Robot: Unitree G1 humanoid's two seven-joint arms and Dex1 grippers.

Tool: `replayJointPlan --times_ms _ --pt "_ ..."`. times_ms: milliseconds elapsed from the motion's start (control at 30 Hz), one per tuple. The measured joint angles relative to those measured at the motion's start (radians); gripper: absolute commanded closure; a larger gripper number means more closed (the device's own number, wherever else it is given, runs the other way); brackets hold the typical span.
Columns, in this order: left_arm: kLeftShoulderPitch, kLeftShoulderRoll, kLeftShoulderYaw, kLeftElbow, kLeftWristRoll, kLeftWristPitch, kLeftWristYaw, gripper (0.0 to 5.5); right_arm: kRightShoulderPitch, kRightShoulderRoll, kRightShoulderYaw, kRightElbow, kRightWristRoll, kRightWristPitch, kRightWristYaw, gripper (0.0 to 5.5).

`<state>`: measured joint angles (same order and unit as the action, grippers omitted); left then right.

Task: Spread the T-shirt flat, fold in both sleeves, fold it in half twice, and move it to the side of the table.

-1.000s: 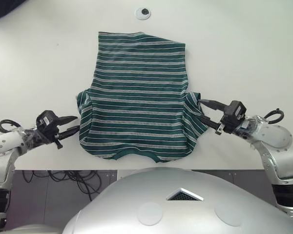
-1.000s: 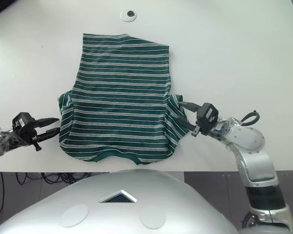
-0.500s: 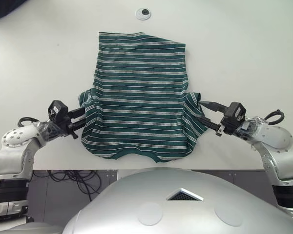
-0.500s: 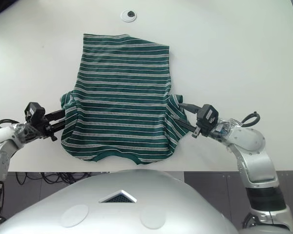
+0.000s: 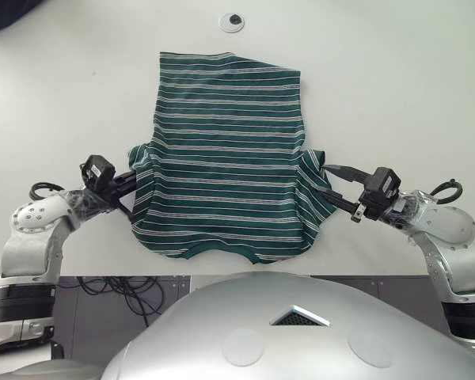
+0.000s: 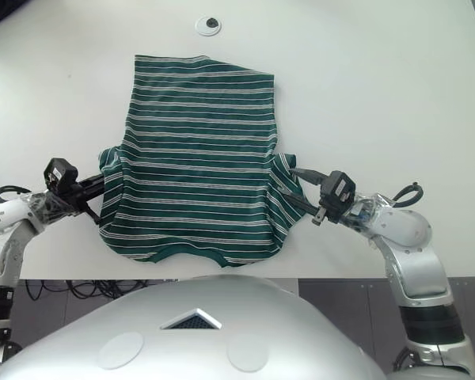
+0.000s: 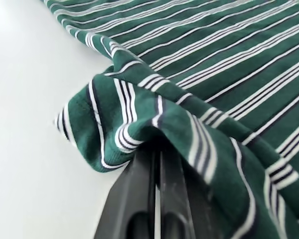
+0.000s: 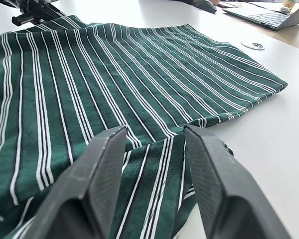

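Well, left claw pinches a T-shirt sleeve, right claw gapes around the other, round cap beyond the hem.

**Where your four cameras sit**

Your two head eyes look forward and steeply down on the counter from above. Both share the whole T-shirt and both arms. Your left wrist camera sits close behind the left hand at the shirt's 8 o'clock, facing 3. Your right wrist camera skims low over the cloth from 4 o'clock toward 10, past the right hand, reaching the left hand.
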<state>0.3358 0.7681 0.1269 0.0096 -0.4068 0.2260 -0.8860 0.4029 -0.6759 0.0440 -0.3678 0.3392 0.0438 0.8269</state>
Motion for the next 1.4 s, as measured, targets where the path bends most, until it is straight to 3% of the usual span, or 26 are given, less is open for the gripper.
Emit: replayJointPlan --times_ms 400,667,867,1167,1400 --pt "-0.014 0.101 0.212 0.099 -0.168 0.080 -0.304 5.48 -0.002 0.003 0.006 0.022 -0.023 -0.012 0.000 3.37" --pt "-0.018 0.102 0.262 0.077 -0.188 0.101 -0.352 5.48 -0.007 0.003 0.007 0.032 -0.023 -0.020 0.004 3.37" --pt "-0.013 0.098 0.288 -0.087 -0.270 0.204 -0.359 5.48 -0.010 0.003 0.007 0.036 -0.023 -0.022 0.004 3.37" --pt "-0.077 0.028 0.125 -0.271 -0.264 0.276 -0.242 5.48 -0.008 0.003 0.004 0.036 -0.023 -0.032 0.002 3.37" --pt "-0.148 -0.069 -0.054 -0.249 -0.152 0.256 -0.146 5.48 0.008 0.002 -0.044 0.040 0.027 0.029 -0.004 3.37"
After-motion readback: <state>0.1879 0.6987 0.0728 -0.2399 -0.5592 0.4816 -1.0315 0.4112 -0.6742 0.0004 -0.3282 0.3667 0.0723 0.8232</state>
